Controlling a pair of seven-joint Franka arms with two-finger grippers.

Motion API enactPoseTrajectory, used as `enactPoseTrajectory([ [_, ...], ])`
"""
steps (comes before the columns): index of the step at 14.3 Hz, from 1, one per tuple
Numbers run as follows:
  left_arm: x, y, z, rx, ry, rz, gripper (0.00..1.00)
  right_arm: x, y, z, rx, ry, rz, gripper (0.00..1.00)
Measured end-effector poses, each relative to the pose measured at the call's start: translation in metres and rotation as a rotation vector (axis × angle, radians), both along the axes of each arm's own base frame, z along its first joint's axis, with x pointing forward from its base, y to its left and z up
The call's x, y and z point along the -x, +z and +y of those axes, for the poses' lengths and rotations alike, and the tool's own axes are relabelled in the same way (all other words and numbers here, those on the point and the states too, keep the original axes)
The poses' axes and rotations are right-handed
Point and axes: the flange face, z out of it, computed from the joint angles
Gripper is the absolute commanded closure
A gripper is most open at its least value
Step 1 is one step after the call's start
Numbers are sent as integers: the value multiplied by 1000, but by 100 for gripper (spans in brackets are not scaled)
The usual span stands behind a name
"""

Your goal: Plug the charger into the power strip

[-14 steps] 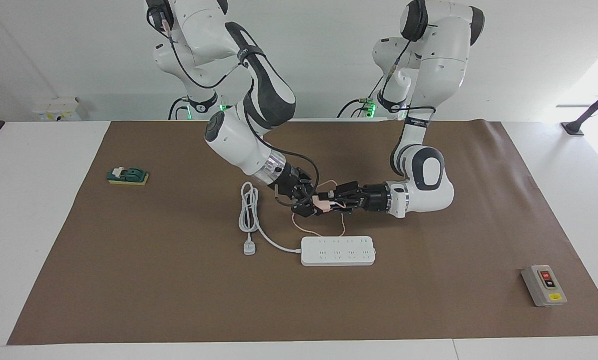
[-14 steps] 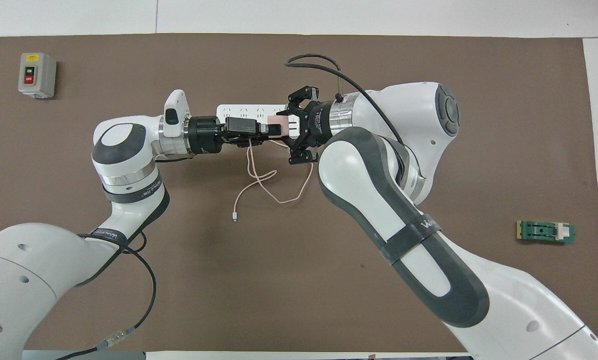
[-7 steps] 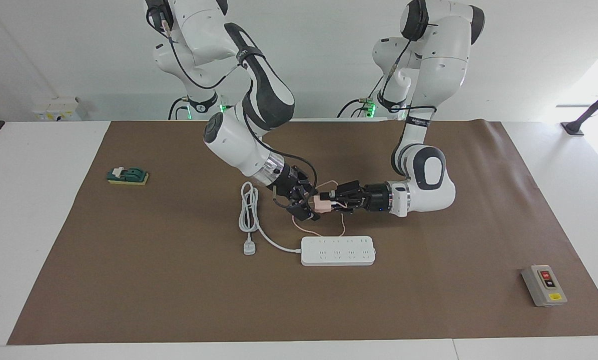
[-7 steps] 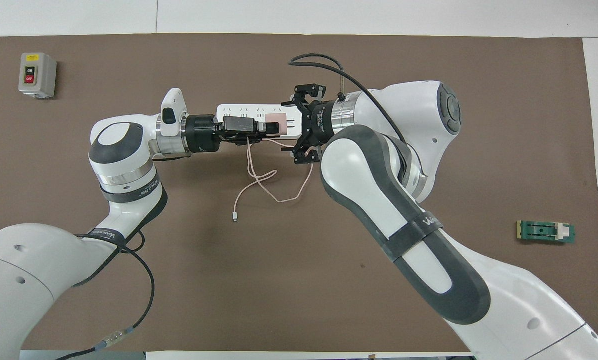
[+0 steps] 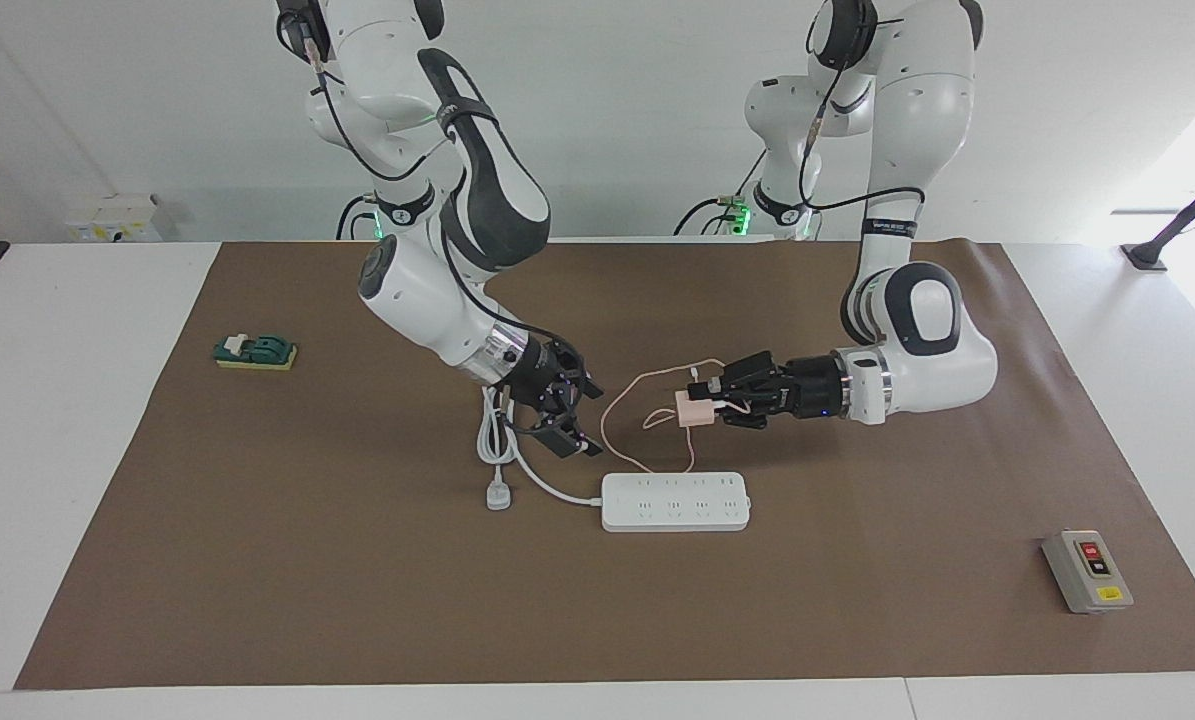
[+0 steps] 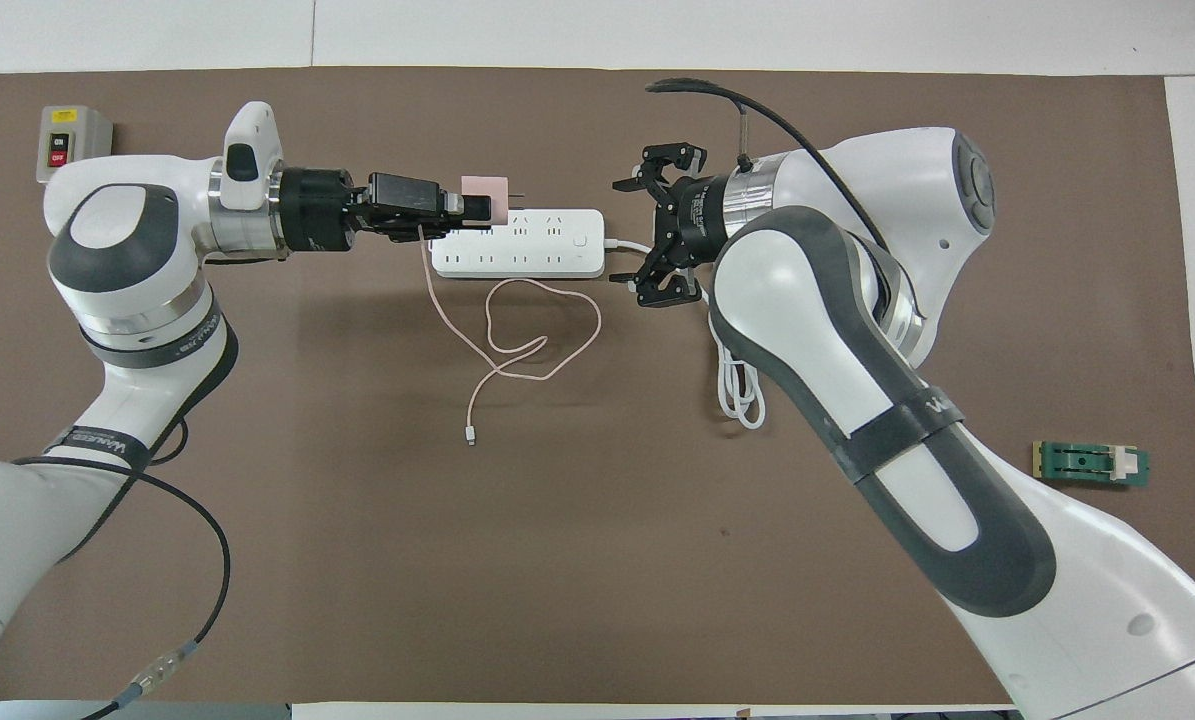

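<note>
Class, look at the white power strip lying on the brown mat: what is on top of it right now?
Nothing rests on the power strip; its sockets show empty. The left gripper holds the charger above the mat; its cable trails on the mat.

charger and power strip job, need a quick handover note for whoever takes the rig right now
Left gripper: shut on the small pale-pink cube charger, held in the air near the long flat white power strip, at the strip's end toward the left arm. Its thin pink cable trails down onto the brown mat, nearer to the robots than the strip.
Right gripper: open, holding nothing, in the air over the strip's thick white cord.
Done: charger picked up, now in the left gripper alone.
Left: line the charger's prongs up over a socket, push it in, let go.
</note>
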Motion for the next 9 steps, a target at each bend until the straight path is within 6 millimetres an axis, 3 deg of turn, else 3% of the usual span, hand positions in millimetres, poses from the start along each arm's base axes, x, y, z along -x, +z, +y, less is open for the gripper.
enactPoseTrajectory([
  [5, -3, 70, 28, -307, -5, 61, 100, 0, 28, -59, 122, 124, -3, 0],
  [9, 3, 104, 67, -572, 24, 132, 100, 10, 52, -122, 167, 341, -52, 0],
])
